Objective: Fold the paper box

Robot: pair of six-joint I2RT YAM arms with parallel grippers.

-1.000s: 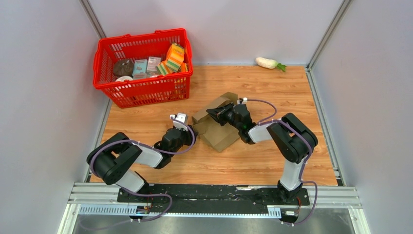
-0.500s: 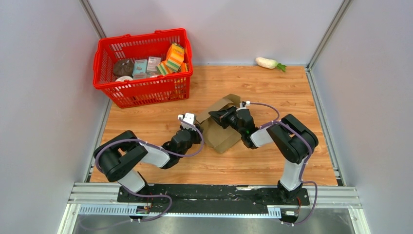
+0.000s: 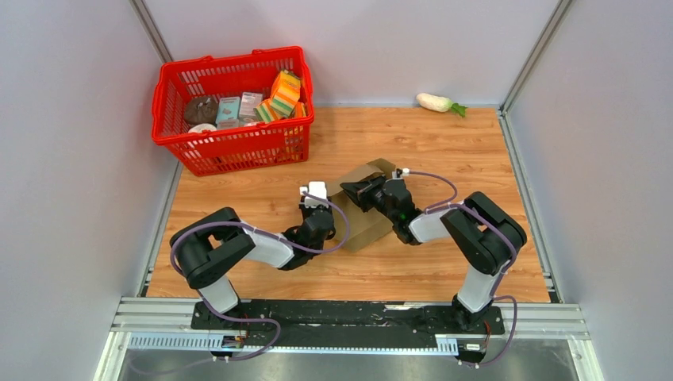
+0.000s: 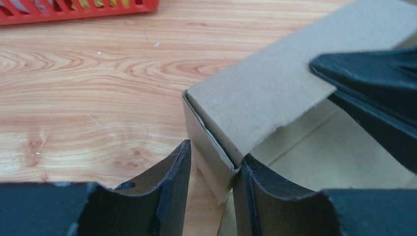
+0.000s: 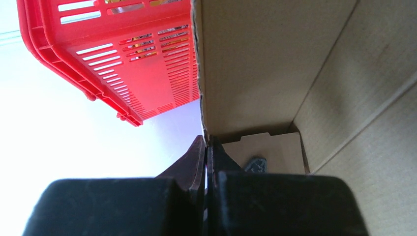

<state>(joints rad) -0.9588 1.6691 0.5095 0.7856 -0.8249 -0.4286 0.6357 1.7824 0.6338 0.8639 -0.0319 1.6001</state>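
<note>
Lying near the middle of the wooden table (image 3: 452,159), the paper box (image 3: 363,228) is plain brown cardboard, half raised, with one panel upright. The right gripper (image 5: 206,147) is clenched on that panel's thin edge. The left gripper (image 4: 211,191) straddles the left corner wall, its fingers (image 4: 172,182) apart with a gap beside one of them. Bare wood lies to the right and near sides. A red basket (image 3: 230,147) stands apart at the far left, its packets' print too small to read. A white radish (image 3: 435,101) lies at the far edge.
</note>
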